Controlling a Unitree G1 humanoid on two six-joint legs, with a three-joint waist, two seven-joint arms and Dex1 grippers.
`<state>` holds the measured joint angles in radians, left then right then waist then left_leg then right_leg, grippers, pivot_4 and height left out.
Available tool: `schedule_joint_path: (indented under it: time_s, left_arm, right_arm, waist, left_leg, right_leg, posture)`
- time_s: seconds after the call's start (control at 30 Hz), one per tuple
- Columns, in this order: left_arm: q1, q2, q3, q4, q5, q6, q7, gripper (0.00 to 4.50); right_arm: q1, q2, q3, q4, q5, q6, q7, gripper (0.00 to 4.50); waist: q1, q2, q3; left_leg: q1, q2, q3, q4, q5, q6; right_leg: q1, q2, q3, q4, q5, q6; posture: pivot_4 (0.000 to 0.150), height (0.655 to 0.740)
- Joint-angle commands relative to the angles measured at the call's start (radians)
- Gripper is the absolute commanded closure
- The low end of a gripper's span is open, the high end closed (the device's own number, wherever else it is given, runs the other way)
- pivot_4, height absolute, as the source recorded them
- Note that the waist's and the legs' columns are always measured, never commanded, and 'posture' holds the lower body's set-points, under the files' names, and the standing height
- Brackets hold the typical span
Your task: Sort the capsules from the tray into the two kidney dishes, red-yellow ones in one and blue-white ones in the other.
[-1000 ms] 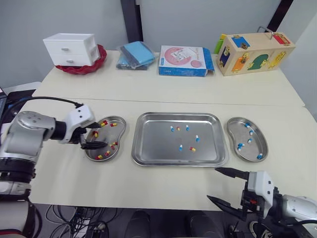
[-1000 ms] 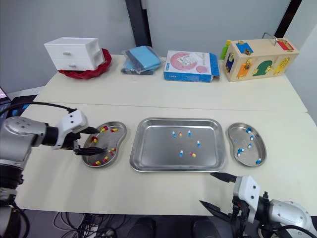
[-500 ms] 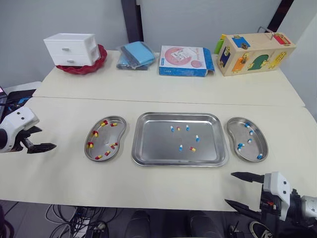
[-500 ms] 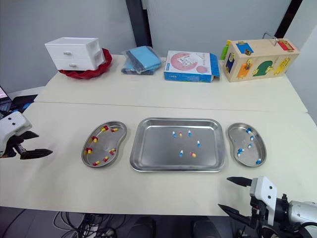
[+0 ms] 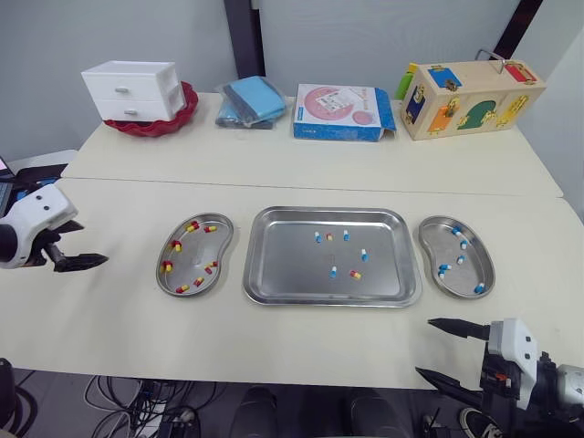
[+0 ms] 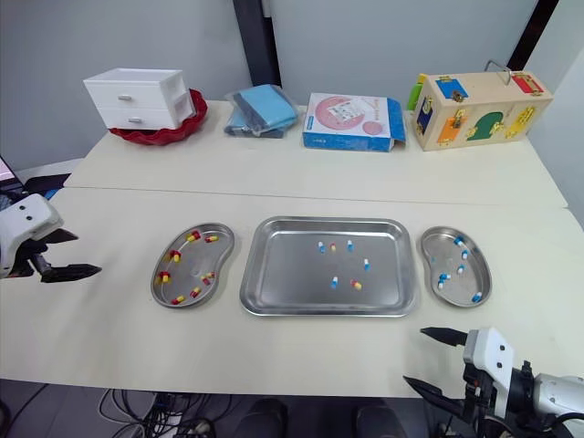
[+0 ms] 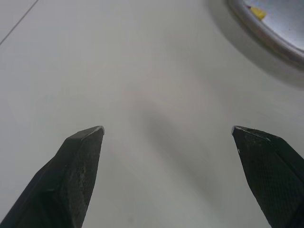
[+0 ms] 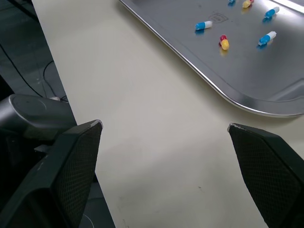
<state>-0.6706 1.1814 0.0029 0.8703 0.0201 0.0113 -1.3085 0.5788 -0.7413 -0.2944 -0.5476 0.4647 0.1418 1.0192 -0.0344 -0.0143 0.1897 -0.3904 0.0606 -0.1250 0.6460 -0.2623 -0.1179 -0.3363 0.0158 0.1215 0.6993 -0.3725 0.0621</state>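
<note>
Six capsules lie on the tray (image 5: 331, 212) at the table's (image 5: 274, 338) centre: four blue-white capsules (image 5: 333, 272) and two red-yellow capsules (image 5: 354, 275), loosely scattered around its middle. The left kidney dish (image 5: 193, 255), at 9 o'clock of the tray, holds only red-yellow ones. The right kidney dish (image 5: 491, 265), at 3 o'clock, holds only blue-white ones.

A second ago the left gripper (image 5: 91, 245) hung over the left dish. Now it has pulled well away to that dish's 9 o'clock, near the table's edge, with its jaws spread wide and nothing between them. Its wrist view has bare tabletop between the fingers. The right gripper (image 5: 423, 346) has also drawn back a little, to 5 o'clock of the tray off the near edge, its jaws likewise wide apart and empty.

That retreat probably closes out one delivery to the left dish. Both arms stand clear of the metalware, so the sort is well along but unfinished, and a fresh reach into the tray looks due.
</note>
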Motion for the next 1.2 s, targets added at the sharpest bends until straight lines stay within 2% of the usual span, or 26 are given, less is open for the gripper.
schedule_joint_path:
  time_s: [0.03,0.23,0.53,0.7,0.9,1.2]
  left_arm:
    - [-0.028,-0.041,-0.024,-0.096,-0.017,-0.004,-0.062,0.02]
    - [-0.072,-0.177,-0.07,-0.337,-0.087,0.084,-0.174,0.02]
    - [-0.106,-0.399,-0.161,-0.604,-0.184,0.247,-0.209,0.02]
    - [-0.123,-0.48,-0.208,-0.588,-0.155,0.195,-0.183,0.02]
    - [-0.175,-0.6,-0.233,-0.452,-0.11,0.137,-0.079,0.02]
    - [-0.167,-0.616,-0.218,-0.437,-0.122,0.119,-0.081,0.02]
  right_arm:
    - [0.028,0.027,-0.041,-0.063,0.033,0.002,-0.031,0.0]
    - [0.061,0.081,-0.021,-0.113,0.009,-0.001,-0.085,0.0]
    - [0.092,0.14,0.045,-0.164,-0.036,-0.005,-0.161,0.0]
    - [0.086,0.166,0.059,-0.205,-0.039,0.016,-0.218,0.0]
    - [0.095,0.188,0.116,-0.27,-0.06,0.046,-0.283,0.0]
    - [0.078,0.18,0.123,-0.306,-0.064,0.077,-0.328,0.0]
  waist:
    - [0.001,0.0,0.0]
    - [0.002,-0.001,-0.001]
    - [-0.003,-0.001,-0.001]
    - [-0.001,-0.001,-0.001]
    - [0.002,-0.001,-0.001]
    - [0.001,-0.001,-0.001]
  left_leg:
    - [0.0,0.0,0.0,0.0,0.0,0.0]
    - [-0.001,0.0,-0.001,0.001,0.0,-0.001]
    - [-0.001,0.0,-0.001,0.001,0.0,0.0]
    - [0.0,0.0,-0.001,0.001,0.0,0.0]
    - [-0.001,-0.001,-0.001,0.001,0.0,0.0]
    - [-0.001,-0.001,-0.001,0.001,0.0,0.0]
  right_leg:
    - [0.0,0.0,0.0,0.0,0.0,0.0]
    - [0.001,0.0,-0.001,0.0,0.0,0.0]
    - [0.001,0.0,0.0,0.0,0.0,0.0]
    - [0.001,0.0,0.0,0.0,0.0,0.0]
    - [0.001,0.0,0.0,0.0,0.0,0.0]
    - [0.001,0.0,0.0,0.0,0.0,0.0]
  posture:
    - [0.15,0.74]
    - [0.15,0.74]
    - [0.15,0.74]
    - [0.15,0.74]
    - [0.15,0.74]
    - [0.15,0.74]
